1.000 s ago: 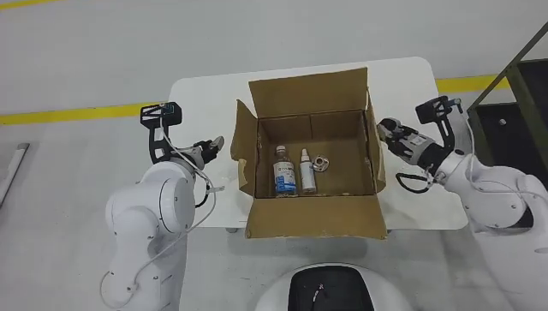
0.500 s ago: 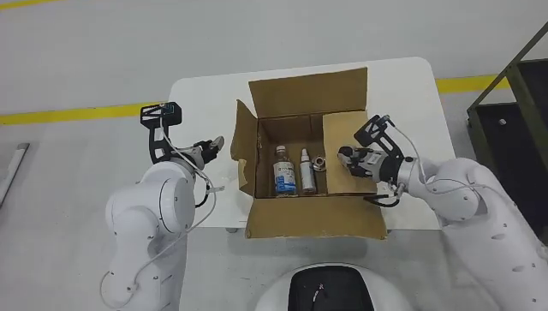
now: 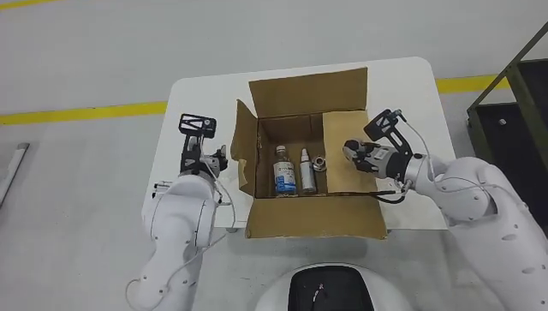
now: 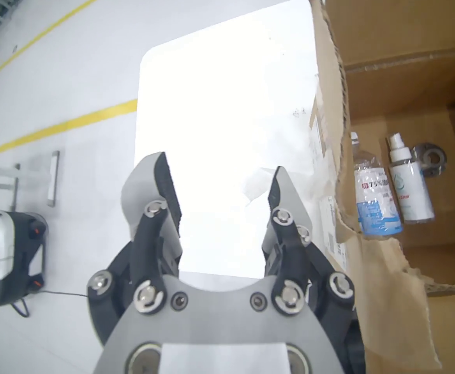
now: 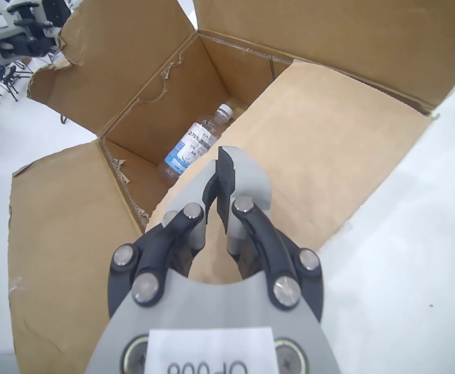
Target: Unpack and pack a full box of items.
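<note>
Starting big: white table, smooth matte top, rounded corners. Planted mid-table, a brown corrugated cardboard box, square-walled, open on top, fold lines frayed and ragged. Far flap at 12 o'clock laid back, flat and broad; near flap at 6 o'clock splayed out the same way; left flap at 9 o'clock tilted up and outward, edge chewed and torn. And over at 3 o'clock, right flap folded inward across the opening, a plain smooth panel roofing that side of the box floor. Onto the hardware: left gripper hanging just beside the left flap at the box's 9 o'clock, over bare tabletop, grey metal fingers spread wide, black ribbed pads facing each other with nothing between. Right gripper above the inward-folded right flap, near its free edge, fingers pressed tight together, black pads face to face; impossible to tell whether touching the cardboard. Down on the box floor, three items lying side by side in a row. Nearest 9 o'clock, clear plastic bottle, cylindrical, white cap pointing to 12 o'clock, blue-and-white label wrapped round it. Just beside it toward 3 o'clock, slimmer white spray bottle, nozzle likewise toward 12. Smallest of all, a round grey metal flange with a centre hole, by the spray bottle's nozzle end at its 3 o'clock, close to the right flap's edge.
</note>
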Robot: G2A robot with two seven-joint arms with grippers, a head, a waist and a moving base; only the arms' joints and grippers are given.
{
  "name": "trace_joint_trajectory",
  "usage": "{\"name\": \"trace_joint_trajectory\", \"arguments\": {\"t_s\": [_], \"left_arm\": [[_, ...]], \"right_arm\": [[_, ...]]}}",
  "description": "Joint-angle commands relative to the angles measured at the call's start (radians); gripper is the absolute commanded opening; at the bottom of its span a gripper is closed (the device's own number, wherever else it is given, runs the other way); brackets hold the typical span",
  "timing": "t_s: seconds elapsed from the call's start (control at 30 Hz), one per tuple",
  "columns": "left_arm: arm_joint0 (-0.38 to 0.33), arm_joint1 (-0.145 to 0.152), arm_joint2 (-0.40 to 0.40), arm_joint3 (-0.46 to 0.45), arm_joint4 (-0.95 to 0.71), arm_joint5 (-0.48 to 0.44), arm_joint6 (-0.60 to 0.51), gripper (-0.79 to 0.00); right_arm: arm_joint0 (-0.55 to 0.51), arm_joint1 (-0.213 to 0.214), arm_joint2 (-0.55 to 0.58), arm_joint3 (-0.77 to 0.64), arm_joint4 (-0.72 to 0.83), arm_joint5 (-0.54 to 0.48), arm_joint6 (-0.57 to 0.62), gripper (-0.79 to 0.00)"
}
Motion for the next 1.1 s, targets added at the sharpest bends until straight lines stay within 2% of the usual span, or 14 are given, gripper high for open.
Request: {"name": "trace_joint_trajectory", "arguments": {"t_s": [0.0,0.23,0.43,0.67,0.9,1.07], "left_arm": [[0.012,0.002,0.004,0.006,-0.004,-0.052,0.023,-0.785],[0.031,0.004,0.019,-0.021,-0.104,-0.178,0.082,-0.785],[0.028,0.006,0.045,-0.039,-0.181,-0.278,0.115,-0.785],[-0.029,-0.001,0.113,0.023,-0.265,-0.317,0.123,-0.785],[-0.083,-0.008,0.2,0.111,-0.234,-0.34,0.11,-0.785],[-0.089,-0.009,0.212,0.127,-0.242,-0.335,0.114,-0.785]], "right_arm": [[-0.003,0.002,0.003,-0.002,0.0,0.001,0.0,-0.785],[-0.009,0.009,0.015,-0.006,0.001,0.025,-0.014,-0.785],[-0.027,0.011,0.067,-0.019,0.026,0.149,-0.081,-0.785],[-0.049,0.011,0.116,-0.021,0.059,0.31,-0.159,-0.785],[-0.068,0.015,0.109,-0.038,0.017,0.332,-0.151,-0.785],[-0.07,0.016,0.102,-0.031,0.009,0.341,-0.159,-0.785]]}}
